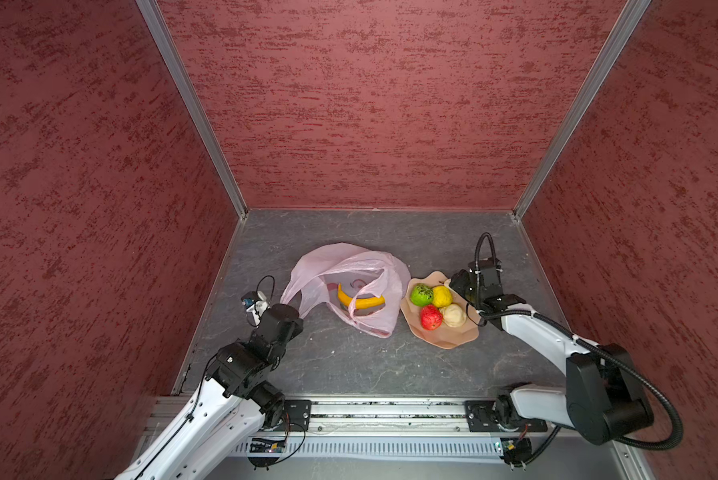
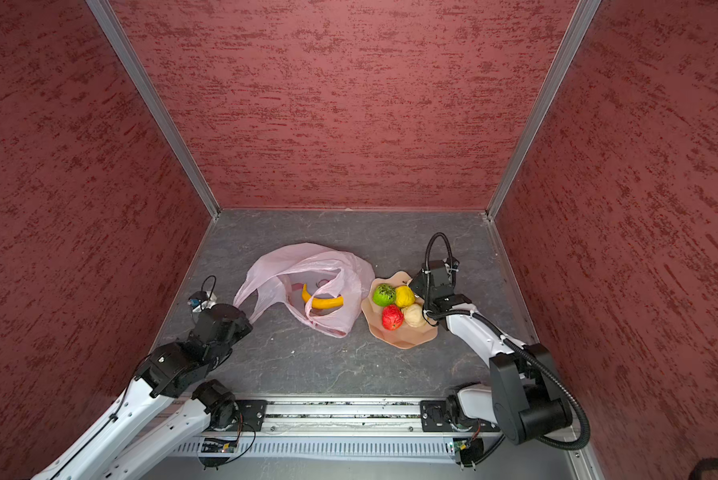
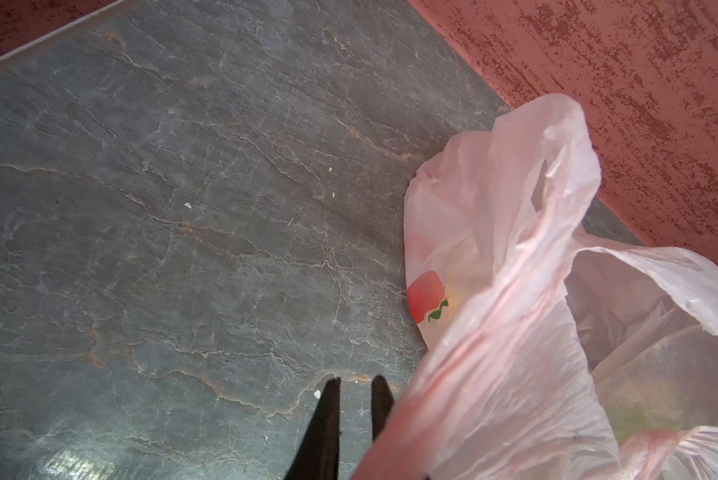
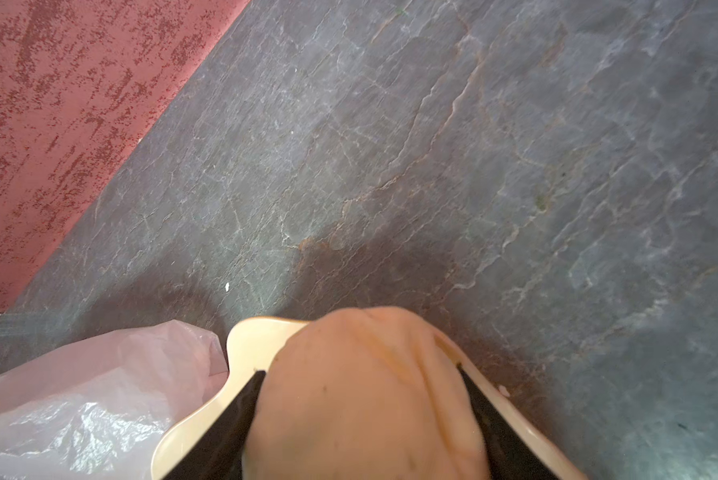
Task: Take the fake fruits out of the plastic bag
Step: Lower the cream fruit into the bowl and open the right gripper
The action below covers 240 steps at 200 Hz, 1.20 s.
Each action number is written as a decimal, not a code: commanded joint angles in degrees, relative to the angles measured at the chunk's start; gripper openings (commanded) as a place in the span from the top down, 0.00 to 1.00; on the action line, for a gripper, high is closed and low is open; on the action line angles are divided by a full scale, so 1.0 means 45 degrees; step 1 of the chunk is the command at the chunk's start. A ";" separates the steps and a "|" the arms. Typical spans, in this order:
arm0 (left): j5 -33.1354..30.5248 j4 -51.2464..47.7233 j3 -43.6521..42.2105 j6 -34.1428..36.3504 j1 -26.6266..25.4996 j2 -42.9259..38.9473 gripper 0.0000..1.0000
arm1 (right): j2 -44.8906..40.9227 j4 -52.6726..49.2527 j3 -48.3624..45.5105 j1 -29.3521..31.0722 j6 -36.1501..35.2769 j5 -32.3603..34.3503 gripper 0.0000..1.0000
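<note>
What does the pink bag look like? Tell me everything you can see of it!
The plastic bag is thin, crinkly, see-through pink film with red fruit prints and two loop handles. It lies slumped on the grey table, mouth open, with a yellow banana inside. One handle is pulled taut to the left gripper, which seems to pinch it. Its right side lies against the peach bowl.

Mottled red walls [image 1: 370,104] on three sides, aluminium posts [image 1: 191,108] in the far corners, veined grey counter [image 1: 349,365] below, metal rail [image 1: 390,409] along its near edge.
</note>
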 commanded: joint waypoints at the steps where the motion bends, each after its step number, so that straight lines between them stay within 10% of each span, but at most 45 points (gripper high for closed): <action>1: 0.0089 -0.0027 -0.0202 0.0221 0.0129 -0.0203 0.83 | -0.0233 -0.0242 -0.0160 0.0261 0.0545 0.0435 0.43; 240: 0.0539 -0.0131 -0.0367 0.0680 0.0479 -0.1043 0.83 | -0.1674 -0.1829 0.0048 0.0733 0.0642 0.1209 0.21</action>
